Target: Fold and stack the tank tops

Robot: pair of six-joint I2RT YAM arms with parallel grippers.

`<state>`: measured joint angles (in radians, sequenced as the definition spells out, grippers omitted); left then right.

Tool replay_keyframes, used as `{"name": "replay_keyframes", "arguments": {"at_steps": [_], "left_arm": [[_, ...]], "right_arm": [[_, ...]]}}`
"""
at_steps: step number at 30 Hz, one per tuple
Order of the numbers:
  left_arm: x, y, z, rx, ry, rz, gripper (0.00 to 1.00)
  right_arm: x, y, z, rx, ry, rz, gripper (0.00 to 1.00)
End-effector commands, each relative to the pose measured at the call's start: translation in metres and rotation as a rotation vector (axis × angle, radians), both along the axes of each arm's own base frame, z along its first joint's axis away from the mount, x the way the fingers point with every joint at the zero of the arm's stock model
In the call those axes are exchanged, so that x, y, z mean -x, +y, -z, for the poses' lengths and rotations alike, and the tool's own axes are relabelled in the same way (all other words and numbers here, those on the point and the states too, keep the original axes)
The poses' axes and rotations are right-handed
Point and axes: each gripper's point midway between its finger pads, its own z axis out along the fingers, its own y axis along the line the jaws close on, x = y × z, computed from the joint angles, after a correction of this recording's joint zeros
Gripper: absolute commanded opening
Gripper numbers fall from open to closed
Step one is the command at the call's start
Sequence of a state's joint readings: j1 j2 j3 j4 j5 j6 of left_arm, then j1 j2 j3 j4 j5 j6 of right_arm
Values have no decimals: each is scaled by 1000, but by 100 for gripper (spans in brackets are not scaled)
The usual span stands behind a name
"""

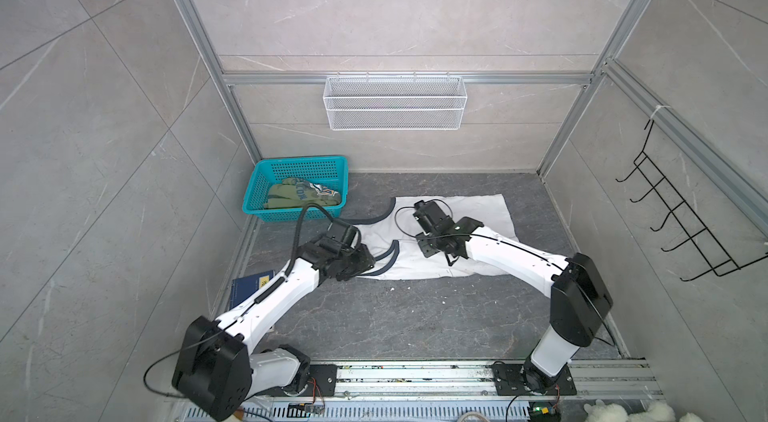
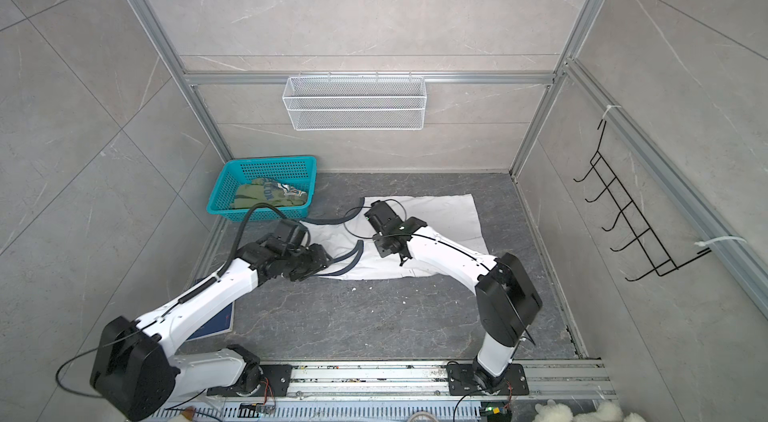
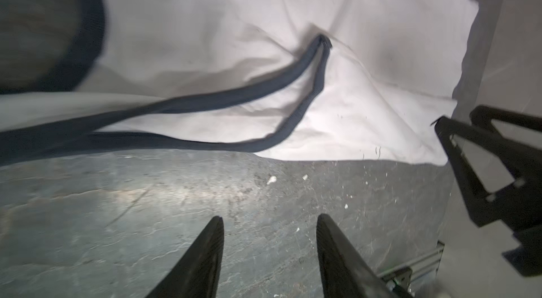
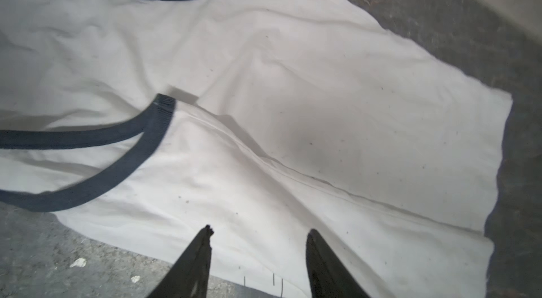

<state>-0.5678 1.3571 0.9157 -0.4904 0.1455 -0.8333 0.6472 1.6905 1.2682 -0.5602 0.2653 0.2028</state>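
Teal plastic lattice basket [image 1: 303, 170] sits at the back left corner of the dark grey stone-patterned table [image 1: 415, 316]. It holds the olive green tank top [image 1: 286, 196], bunched into a heap with a printed patch in navy and pale tones showing on top. The heap lies below the basket's rim, and the black cable [image 1: 303, 216] of the left arm [image 1: 270, 303] crosses in front of the basket's near wall in both top views. Just right of the basket, outside it, the white cloth tank top with navy trim [image 1: 478, 212] lies spread flat on the table. Its armholes and neckline point toward the basket and its hem toward the right, and a long ridge runs from one armhole toward the hem. The left hand [image 3: 269, 218] hovers over bare table just beside the top's near edge, close to a loop of navy trim [image 3: 293, 123]; its fingers [image 3: 205, 252] stand apart with nothing between them. The right hand [image 4: 260, 229] hangs above the white cloth near that same edge, fingers likewise spread and gripping nothing. A white wire-mesh basket [image 1: 395, 112] hangs from an aluminium rail [image 1: 291, 78] well above the table's back edge. A dark blue book [image 1: 245, 295] lies at the table's left edge, partly under the left arm. A black wire hook rack [image 1: 685, 224] is tied to the frame on the right
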Motion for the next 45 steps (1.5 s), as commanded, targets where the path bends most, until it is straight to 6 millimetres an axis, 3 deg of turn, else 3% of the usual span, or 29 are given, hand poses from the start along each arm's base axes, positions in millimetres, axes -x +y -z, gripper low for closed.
{"name": "replay_keyframes", "arguments": {"at_steps": [1, 4, 8, 14, 21, 25, 32, 37, 42, 45], "left_arm": [[-15, -34, 15, 28, 5, 59, 54], [-26, -49, 27, 24, 10, 93, 54], [-30, -55, 47, 1, 36, 121, 54], [-20, -23, 89, -89, 136, 52, 54], [1, 16, 109, -115, 180, -23, 54], [12, 31, 116, -118, 205, -49, 54], [38, 40, 127, -105, 245, -52, 54], [40, 38, 110, -94, 225, -36, 54], [11, 10, 46, -56, 100, 40, 55], [-14, -22, 18, 2, 23, 76, 56]], "right_arm": [[0, -34, 21, -143, 104, 155, 54], [-9, -71, 30, -151, 123, 254, 54], [-25, -98, 40, -176, 135, 322, 55], [-36, -127, 80, -203, 235, 456, 54], [-31, -175, 109, -238, 297, 636, 52], [-36, -191, 111, -288, 302, 692, 51], [-44, -203, 115, -351, 318, 728, 50], [-51, -204, 88, -379, 259, 688, 50], [-42, -188, 38, -444, 190, 605, 51], [-28, -187, 30, -466, 174, 606, 52]]}}
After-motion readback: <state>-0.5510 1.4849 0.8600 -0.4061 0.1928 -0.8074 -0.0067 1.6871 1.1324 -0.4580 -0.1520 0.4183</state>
